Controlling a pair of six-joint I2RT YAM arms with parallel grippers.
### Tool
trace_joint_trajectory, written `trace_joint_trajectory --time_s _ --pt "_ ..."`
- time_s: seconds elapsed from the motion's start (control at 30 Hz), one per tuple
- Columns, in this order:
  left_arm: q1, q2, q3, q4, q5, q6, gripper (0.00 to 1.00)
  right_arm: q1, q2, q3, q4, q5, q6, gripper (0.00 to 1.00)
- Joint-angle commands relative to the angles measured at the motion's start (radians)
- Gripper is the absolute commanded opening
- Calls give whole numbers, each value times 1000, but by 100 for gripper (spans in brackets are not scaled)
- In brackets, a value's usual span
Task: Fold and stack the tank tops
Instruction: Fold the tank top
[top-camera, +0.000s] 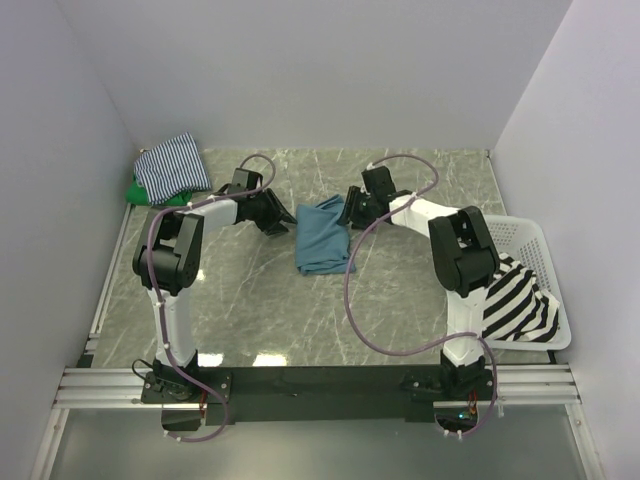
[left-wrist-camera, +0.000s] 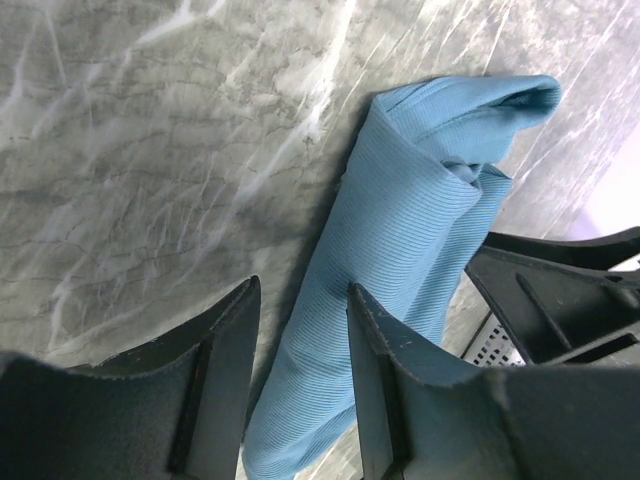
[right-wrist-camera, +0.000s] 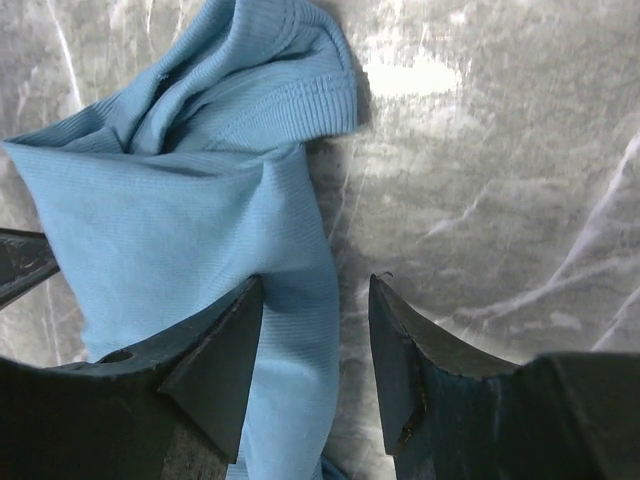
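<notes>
The teal-blue tank top (top-camera: 322, 238) lies bunched in the middle of the table, also seen as ribbed cloth (left-wrist-camera: 400, 230) and with its hem (right-wrist-camera: 200, 220). My left gripper (top-camera: 284, 224) is at its left edge, open (left-wrist-camera: 303, 300), with the cloth's edge running between the spread fingers. My right gripper (top-camera: 350, 214) is at its upper right edge, open (right-wrist-camera: 315, 290), one finger (right-wrist-camera: 215, 340) over the cloth and the other over bare table. The thin navy-white striped top (top-camera: 172, 166) lies folded on the green top (top-camera: 131, 190) at the back left. The bold black-white striped top (top-camera: 515, 300) hangs in the basket.
A white lattice basket (top-camera: 522, 236) stands at the right edge beside the right arm. Grey walls close in the table on the left, back and right. The right gripper's black body (left-wrist-camera: 560, 300) shows in the left wrist view, close behind the teal cloth.
</notes>
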Motion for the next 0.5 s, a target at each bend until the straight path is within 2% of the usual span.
trace_joint_trajectory --time_s 0.0,0.27,0.47 --pt "-5 6 26 17 12 27 45 8 -98 -31 78 -3 15 54" --pt "-5 3 19 17 10 30 45 7 -134 -58 98 -7 20 54" --pt "-5 3 19 14 12 32 45 11 -47 27 24 9 8 54"
